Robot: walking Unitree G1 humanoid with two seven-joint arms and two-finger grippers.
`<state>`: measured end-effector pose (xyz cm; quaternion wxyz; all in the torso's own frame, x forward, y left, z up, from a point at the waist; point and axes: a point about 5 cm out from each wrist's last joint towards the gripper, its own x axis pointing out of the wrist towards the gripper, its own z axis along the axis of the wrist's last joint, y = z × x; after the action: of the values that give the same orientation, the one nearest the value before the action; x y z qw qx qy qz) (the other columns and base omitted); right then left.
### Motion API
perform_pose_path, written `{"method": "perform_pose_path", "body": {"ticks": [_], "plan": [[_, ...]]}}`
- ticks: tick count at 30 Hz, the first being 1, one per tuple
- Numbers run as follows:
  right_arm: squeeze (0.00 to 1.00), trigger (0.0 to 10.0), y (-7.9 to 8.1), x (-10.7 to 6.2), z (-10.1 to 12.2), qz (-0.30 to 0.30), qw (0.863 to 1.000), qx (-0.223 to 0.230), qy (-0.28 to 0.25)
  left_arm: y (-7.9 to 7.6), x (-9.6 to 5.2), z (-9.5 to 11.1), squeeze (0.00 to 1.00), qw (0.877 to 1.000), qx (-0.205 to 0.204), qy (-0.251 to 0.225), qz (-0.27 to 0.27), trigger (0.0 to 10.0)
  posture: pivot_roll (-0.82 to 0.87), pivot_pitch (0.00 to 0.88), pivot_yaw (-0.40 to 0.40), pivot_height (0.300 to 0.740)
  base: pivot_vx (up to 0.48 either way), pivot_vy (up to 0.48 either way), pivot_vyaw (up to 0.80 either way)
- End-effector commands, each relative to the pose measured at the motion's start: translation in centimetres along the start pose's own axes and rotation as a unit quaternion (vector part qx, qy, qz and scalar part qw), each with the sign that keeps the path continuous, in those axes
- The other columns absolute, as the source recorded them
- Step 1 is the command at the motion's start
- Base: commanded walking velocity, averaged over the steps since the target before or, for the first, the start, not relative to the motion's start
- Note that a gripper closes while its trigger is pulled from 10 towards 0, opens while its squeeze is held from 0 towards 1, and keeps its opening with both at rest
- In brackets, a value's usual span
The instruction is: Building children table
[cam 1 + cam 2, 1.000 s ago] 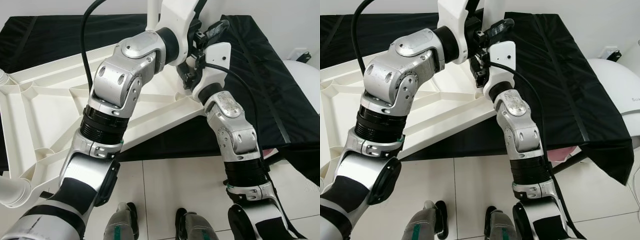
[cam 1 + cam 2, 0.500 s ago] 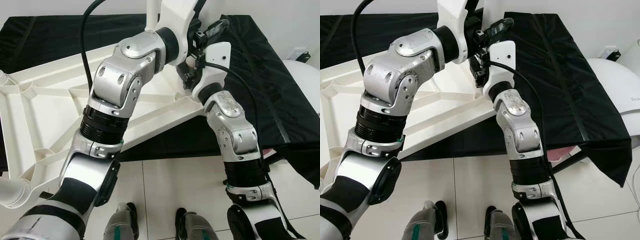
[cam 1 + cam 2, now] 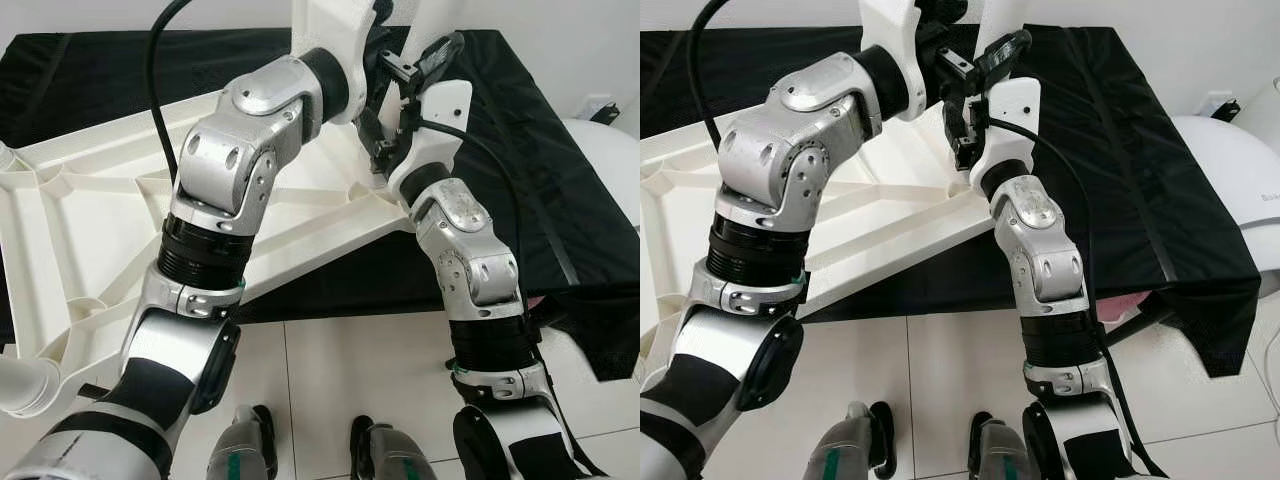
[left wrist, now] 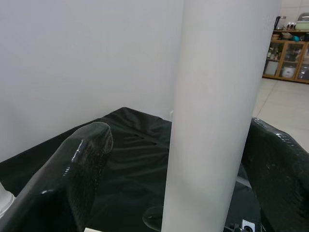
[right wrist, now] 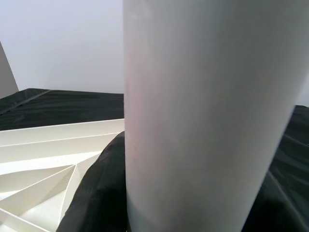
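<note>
Both wrists are tilting since before; I'm pinching the leg [image 4: 212,121] with the right gripper's fingers [image 4: 72,179], probably seating it into the tabletop [image 3: 90,230] next.

Surface [image 3: 560,180] draped in black cloth [image 3: 1110,150]. White ribbed tabletop [image 3: 90,230] lies underside-up on cloth, near corner overhanging the edge. Below: white tiled floor [image 3: 340,370].

White plastic tabletop [image 3: 90,230], ribbed underside up, lying partly on a black-covered surface. White cylindrical table leg [image 4: 217,111] standing upright at its far corner.
</note>
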<state>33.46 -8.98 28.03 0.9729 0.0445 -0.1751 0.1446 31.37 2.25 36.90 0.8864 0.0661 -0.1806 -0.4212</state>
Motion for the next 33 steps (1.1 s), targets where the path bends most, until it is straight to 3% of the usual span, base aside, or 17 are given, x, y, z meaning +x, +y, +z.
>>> {"method": "perform_pose_path", "body": {"ticks": [1, 10, 24, 33], "plan": [[0.00, 10.0, -0.7, 0.4, 1.1, -0.018, 1.000, -0.005, -0.021, -1.7, 0.6, -0.4, 0.00, 0.999, -0.008, 0.008, -0.050, 10.0, -0.08, 0.162, -0.038, 0.740, 0.000, 0.000, 0.00], [0.00, 10.0, -1.2, 0.5, 0.3, -0.008, 1.000, -0.026, 0.004, -2.3, 0.8, 0.5, 0.00, 0.994, -0.078, -0.035, -0.070, 10.0, -0.08, 0.152, -0.041, 0.740, 0.000, 0.000, 0.00], [0.00, 10.0, -1.5, 0.5, -0.5, -0.002, 0.999, -0.043, 0.028, -4.5, 1.0, 1.9, 0.00, 0.986, -0.082, -0.072, -0.127, 10.0, -0.07, 0.163, -0.048, 0.740, 0.000, 0.000, 0.00], [0.00, 10.0, -1.2, 0.6, -0.6, 0.013, 0.998, -0.051, 0.035, -4.6, 0.8, 2.2, 0.00, 0.986, -0.077, -0.074, -0.126, 10.0, -0.07, 0.172, -0.047, 0.740, 0.000, 0.000, 0.00]]}}
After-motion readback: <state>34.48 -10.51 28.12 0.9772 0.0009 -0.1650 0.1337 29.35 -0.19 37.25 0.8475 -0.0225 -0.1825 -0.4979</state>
